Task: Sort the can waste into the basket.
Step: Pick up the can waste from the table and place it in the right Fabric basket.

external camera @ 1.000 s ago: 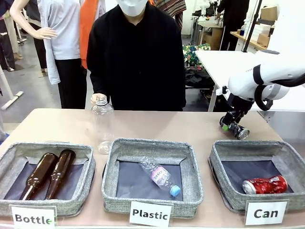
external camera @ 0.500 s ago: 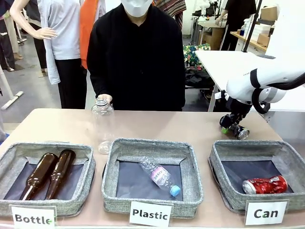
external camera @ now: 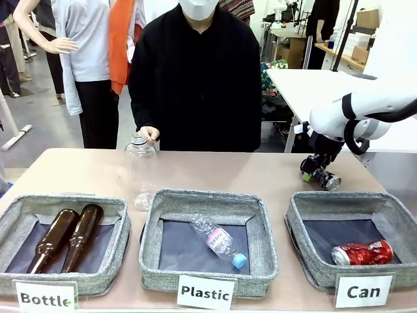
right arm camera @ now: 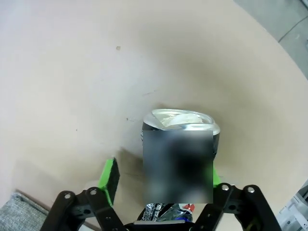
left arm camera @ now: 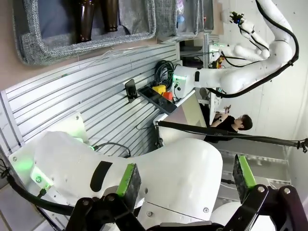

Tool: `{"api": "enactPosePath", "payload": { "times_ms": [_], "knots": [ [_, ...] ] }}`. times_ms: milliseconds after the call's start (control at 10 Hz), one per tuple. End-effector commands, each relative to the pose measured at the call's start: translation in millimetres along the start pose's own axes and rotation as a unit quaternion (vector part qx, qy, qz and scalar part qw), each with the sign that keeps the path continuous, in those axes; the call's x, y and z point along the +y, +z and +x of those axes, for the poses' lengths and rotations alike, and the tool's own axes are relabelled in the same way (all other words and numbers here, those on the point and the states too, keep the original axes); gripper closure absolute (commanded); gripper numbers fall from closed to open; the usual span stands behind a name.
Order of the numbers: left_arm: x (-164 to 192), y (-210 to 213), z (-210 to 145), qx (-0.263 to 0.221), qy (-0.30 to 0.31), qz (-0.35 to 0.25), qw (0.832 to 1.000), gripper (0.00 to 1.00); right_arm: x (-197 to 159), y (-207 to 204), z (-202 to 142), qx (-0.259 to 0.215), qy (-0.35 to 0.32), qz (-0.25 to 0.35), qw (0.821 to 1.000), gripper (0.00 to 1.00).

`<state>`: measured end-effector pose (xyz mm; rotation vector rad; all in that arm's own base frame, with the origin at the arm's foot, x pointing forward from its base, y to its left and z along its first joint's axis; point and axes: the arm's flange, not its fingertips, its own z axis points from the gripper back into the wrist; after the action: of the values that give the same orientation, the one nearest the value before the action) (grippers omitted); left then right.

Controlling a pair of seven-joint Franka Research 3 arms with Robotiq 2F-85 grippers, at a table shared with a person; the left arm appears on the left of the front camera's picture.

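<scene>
Can basket (external camera: 339, 199) holding red can (external camera: 362, 252), right gripper (external camera: 317, 175) gripping grey can (external camera: 329, 181)

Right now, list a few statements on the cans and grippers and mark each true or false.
1. The red can lies in the Can basket. True.
2. The right gripper holds a brown bottle. False: it grips the grey can.
3. The left gripper is open and empty. True.
4. The grey can is inside the Can basket. False: it is beyond the far rim, in the right gripper.
</scene>
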<state>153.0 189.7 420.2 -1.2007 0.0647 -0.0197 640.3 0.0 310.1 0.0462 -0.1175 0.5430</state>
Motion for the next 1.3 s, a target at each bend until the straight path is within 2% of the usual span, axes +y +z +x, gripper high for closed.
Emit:
{"api": "enactPosePath", "payload": {
  "times_ms": [0, 200, 300, 400, 500, 800, 1000, 1100, 1200],
  "knots": [
    [-1, -1, -3, 0.004, 0.001, -0.004, 1.000, 0.00, -4, 1, 8, 0.007, -0.009, -0.023, 1.000, 1.00],
    [-1, -1, -3, 0.004, 0.001, -0.004, 1.000, 0.00, -5, 1, 8, 0.008, -0.013, -0.025, 1.000, 1.00],
    [-1, -1, -3, 0.004, 0.001, -0.004, 1.000, 0.00, -5, 0, 8, 0.008, -0.013, -0.026, 1.000, 0.87],
    [-1, -1, -3, 0.004, 0.001, -0.004, 1.000, 0.00, -5, 0, 7, 0.009, -0.012, -0.028, 0.999, 0.97],
    [-1, -1, -3, 0.004, 0.001, -0.004, 1.000, 0.00, -5, 1, 8, 0.009, -0.013, -0.027, 1.000, 1.00],
    [-1, -1, -3, 0.004, 0.001, -0.004, 1.000, 0.00, -5, 1, 8, 0.011, -0.012, -0.027, 1.000, 1.00],
    [-1, -1, -3, 0.004, 0.001, -0.004, 1.000, 0.00, -5, 21, 5, -0.006, -0.014, -0.031, 0.999, 1.00],
    [-1, -1, -3, 0.004, 0.001, -0.004, 1.000, 0.00, -1, 46, -1, -0.030, 0.001, -0.020, 0.999, 0.69],
    [-1, -1, -3, 0.004, 0.001, -0.004, 1.000, 0.00, 7, 79, -14, -0.055, 0.018, -0.009, 0.998, 0.69]
  ]
}}
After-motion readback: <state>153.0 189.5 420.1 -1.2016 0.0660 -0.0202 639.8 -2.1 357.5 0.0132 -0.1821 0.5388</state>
